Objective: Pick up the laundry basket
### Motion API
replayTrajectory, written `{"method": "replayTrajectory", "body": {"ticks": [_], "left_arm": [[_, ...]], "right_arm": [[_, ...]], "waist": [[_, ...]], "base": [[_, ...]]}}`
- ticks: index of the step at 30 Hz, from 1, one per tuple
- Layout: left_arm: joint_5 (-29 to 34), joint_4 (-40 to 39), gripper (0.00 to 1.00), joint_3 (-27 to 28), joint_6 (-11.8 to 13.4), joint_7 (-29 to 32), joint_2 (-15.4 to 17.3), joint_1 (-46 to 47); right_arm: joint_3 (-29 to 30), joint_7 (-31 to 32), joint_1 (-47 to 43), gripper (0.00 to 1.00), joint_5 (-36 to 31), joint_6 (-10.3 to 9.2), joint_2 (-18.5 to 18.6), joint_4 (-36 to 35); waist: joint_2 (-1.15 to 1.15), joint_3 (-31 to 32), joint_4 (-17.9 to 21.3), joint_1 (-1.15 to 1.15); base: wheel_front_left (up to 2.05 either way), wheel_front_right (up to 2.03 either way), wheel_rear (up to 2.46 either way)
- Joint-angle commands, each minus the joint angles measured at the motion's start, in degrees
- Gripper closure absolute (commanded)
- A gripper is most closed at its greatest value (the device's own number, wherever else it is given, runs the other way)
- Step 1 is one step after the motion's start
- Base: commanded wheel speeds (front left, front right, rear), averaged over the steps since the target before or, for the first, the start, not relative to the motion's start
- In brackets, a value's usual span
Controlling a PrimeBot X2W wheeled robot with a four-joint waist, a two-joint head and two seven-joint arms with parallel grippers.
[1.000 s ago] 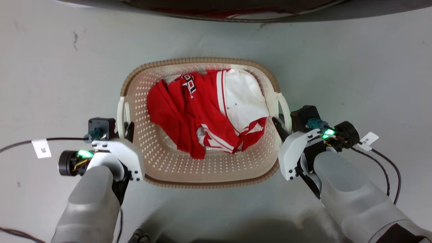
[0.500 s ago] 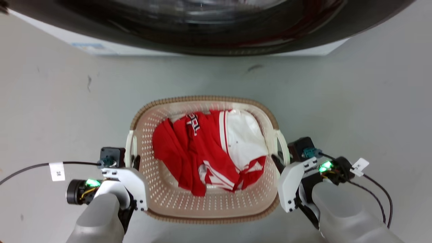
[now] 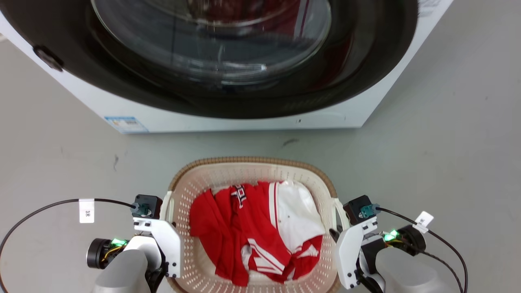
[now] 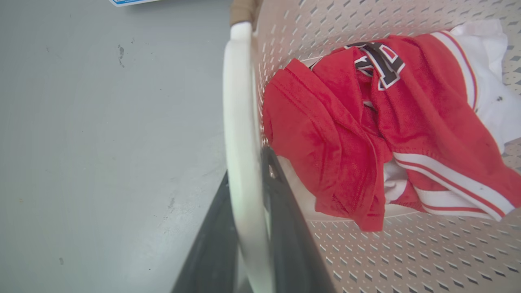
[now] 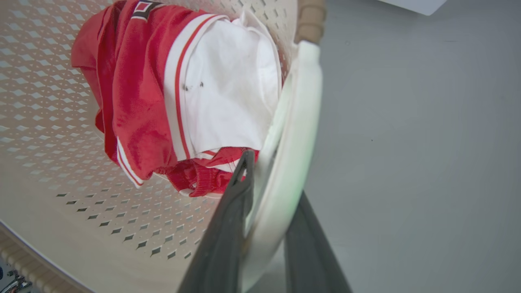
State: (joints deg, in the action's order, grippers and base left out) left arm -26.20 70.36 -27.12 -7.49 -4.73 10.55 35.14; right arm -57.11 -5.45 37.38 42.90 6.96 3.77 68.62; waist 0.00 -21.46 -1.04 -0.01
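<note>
Washing machine [image 3: 244, 122] looms ahead of both tools, the laundry basket [image 3: 252, 159] with its red-and-white clothes [image 3: 244, 236] sits between them, left tool [image 4: 246, 162] pinching its left handle [image 4: 238, 101], right tool [image 5: 274, 173] pinching the right handle [image 5: 303, 101], so I'd say raise both together and level, no tilt!

Bright, even light across the grey floor [image 3: 447, 142] in the head view, soft, with hardly a shadow anywhere. Pale streaks of glare slide over the washing machine's dark glass door [image 3: 211, 49]. Sharp picture there. Green lamps [image 3: 118, 242] glow on both wrists, and in the right wrist view that green tints the white handle [image 5: 291, 162] of the laundry basket [image 3: 252, 162]. Up close, the dark fingers [image 4: 293, 244] go soft and blurred toward the bottom edge of both wrist views, and the wide lens bows the basket wall.
</note>
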Motion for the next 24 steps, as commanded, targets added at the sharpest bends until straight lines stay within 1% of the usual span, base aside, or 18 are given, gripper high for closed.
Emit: {"method": "replayTrajectory", "body": {"ticks": [1,4,11,17,24], "left_arm": [[-1.35,-1.13,1.0,-1.48,0.03,1.77,-0.23,-0.59],[-4.07,-2.38,1.0,-4.16,0.02,5.47,0.45,-1.29],[-9.88,-5.21,1.0,-10.34,-0.05,12.95,2.63,-2.38],[-14.61,-6.96,1.0,-14.91,-0.06,17.12,4.74,-4.25],[-19.09,-8.02,1.0,-19.24,-0.05,19.42,6.53,-6.31]], "right_arm": [[-1.34,0.85,-0.78,1.0,0.56,0.96,-1.6,-0.75],[-2.71,3.4,-1.05,1.0,2.16,0.96,-1.45,-0.64],[-6.23,7.85,-0.79,1.0,5.72,0.95,0.51,-2.41],[-9.61,10.44,-1.74,1.0,8.65,0.92,1.24,-3.58],[-12.68,12.17,-4.08,1.0,12.11,0.92,1.62,-4.15]], "waist": [[0.0,3.72,0.52,0.01],[0.0,6.2,0.4,0.01],[0.0,10.86,-0.23,0.01],[0.0,14.82,-0.37,0.01],[0.0,19.1,-0.45,0.01]], "base": [[0.0,0.0,0.0],[0.0,0.0,0.0],[0.0,0.0,0.0],[0.0,0.0,0.0],[0.0,0.0,0.0]]}}
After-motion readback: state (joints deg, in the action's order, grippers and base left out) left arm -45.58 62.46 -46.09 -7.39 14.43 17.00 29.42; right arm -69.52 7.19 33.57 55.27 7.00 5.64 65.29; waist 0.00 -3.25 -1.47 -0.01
